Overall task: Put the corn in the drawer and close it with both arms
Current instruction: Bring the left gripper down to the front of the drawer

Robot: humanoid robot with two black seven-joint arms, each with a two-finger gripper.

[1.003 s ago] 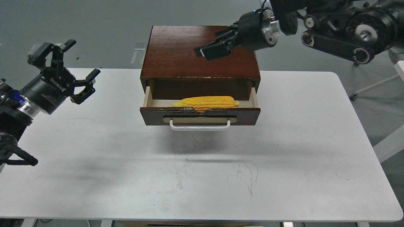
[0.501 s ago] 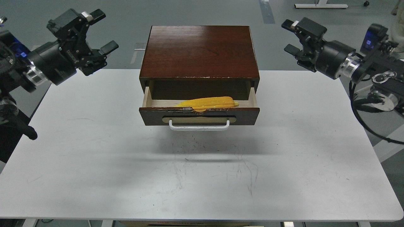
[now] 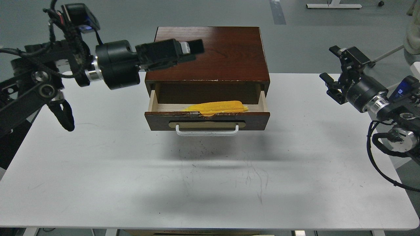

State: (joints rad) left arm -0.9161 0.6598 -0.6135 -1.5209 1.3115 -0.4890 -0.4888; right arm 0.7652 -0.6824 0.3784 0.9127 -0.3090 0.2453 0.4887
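With the bright yellow plastic corn cob (image 3: pixel 216 107) lying inside the open red-brown wooden drawer (image 3: pixel 207 120), my left gripper (image 3: pixel 192 49) — spread unreadable edge-on — hovers above the box, my right gripper (image 3: pixel 330 70) open and empty beside it — a lopsided push could jam it.

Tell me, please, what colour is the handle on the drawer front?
White. The bar handle sits on a brass-coloured plate, clearest in the head view.

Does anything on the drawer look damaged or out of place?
Yes. The drawer front's top edge is chipped near the middle, showing pale wood beside the corn. The wooden box top's front edge also has worn, pale flecks.
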